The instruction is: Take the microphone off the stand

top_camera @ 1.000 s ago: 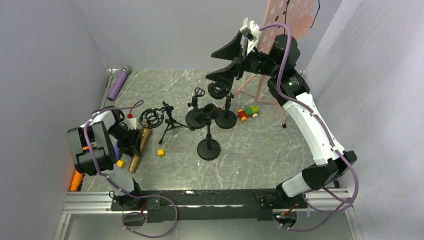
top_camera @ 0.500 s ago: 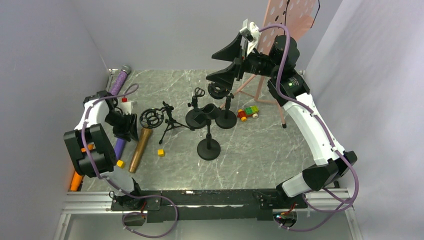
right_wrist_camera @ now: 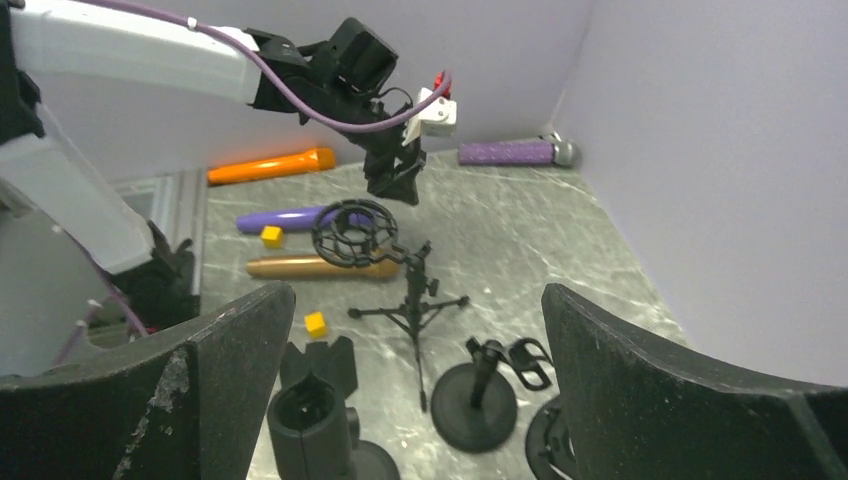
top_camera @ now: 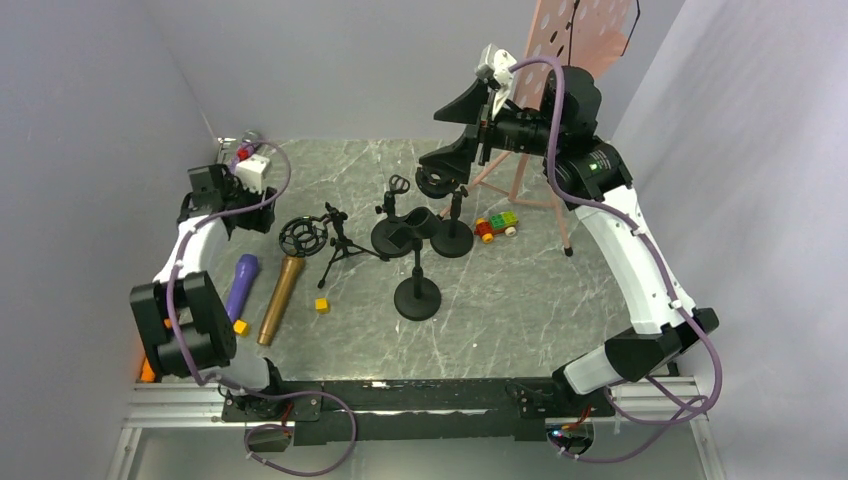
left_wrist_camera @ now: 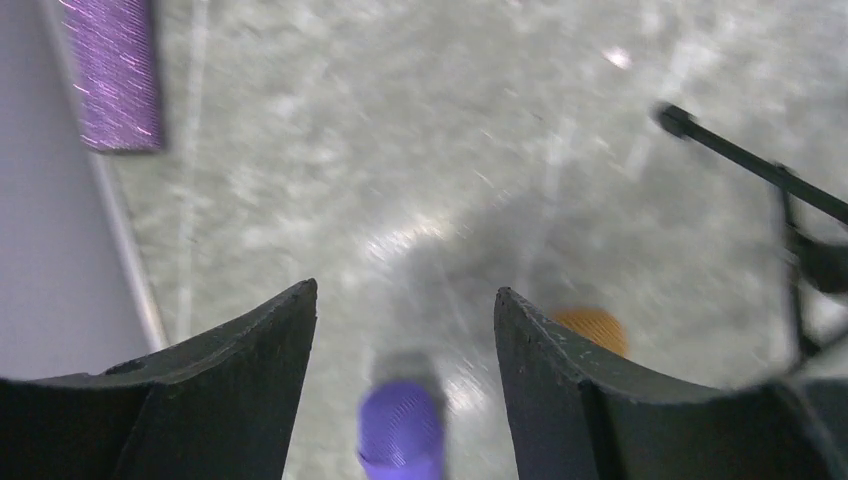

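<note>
We are hovering our left claw [left_wrist_camera: 405, 292] released and empty above the grey marble table [top_camera: 520, 300]. Our right claw [top_camera: 432, 135] is hanging spread, holding nothing. The bronze cylindrical metal microphone [top_camera: 280, 298] is lying flat just beside the black tripod stand [top_camera: 335, 240], whose ring mount looks vacant. We are judging the removal done, so the next move takes our left claw toward the glittery purple microphone.

Open marble [top_camera: 545, 310] right of clustered stands [top_camera: 418, 290].
</note>
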{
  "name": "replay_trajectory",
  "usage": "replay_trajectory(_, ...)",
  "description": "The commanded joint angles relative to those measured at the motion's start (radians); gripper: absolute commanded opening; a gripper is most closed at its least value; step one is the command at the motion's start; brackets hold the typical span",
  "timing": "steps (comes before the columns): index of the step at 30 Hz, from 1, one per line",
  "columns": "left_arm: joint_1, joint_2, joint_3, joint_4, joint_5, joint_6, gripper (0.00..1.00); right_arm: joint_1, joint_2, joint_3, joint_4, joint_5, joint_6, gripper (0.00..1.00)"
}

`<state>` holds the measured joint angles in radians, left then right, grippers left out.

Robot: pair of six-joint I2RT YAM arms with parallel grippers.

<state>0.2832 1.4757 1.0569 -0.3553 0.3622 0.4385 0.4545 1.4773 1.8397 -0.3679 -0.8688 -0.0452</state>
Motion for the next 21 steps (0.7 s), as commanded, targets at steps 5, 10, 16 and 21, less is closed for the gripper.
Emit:
replay_trajectory(5, -0.046, 0.354, 0.308, 0.281, -0.475, 0.005, 0.71, 0.006, 0.036, 0.155, -0.337, 0.198, -0.251, 1.00)
replay_trajectory(10, -0.023, 0.544, 0.552, 0.199, -0.541, -0.026, 0.72, 0.008, 0.047, 0.169, -0.428, 0.258, -0.310, 1.00)
replay_trajectory(16, -0.006, 0.678, 0.691, 0.118, -0.543, 0.036, 0.74, 0.028, 0.061, 0.173, -0.473, 0.298, -0.348, 1.00)
replay_trajectory(21, 0.013, 0.729, 0.754, 0.022, -0.433, 0.065, 0.74, 0.056, 0.072, 0.164, -0.474, 0.323, -0.357, 1.00)
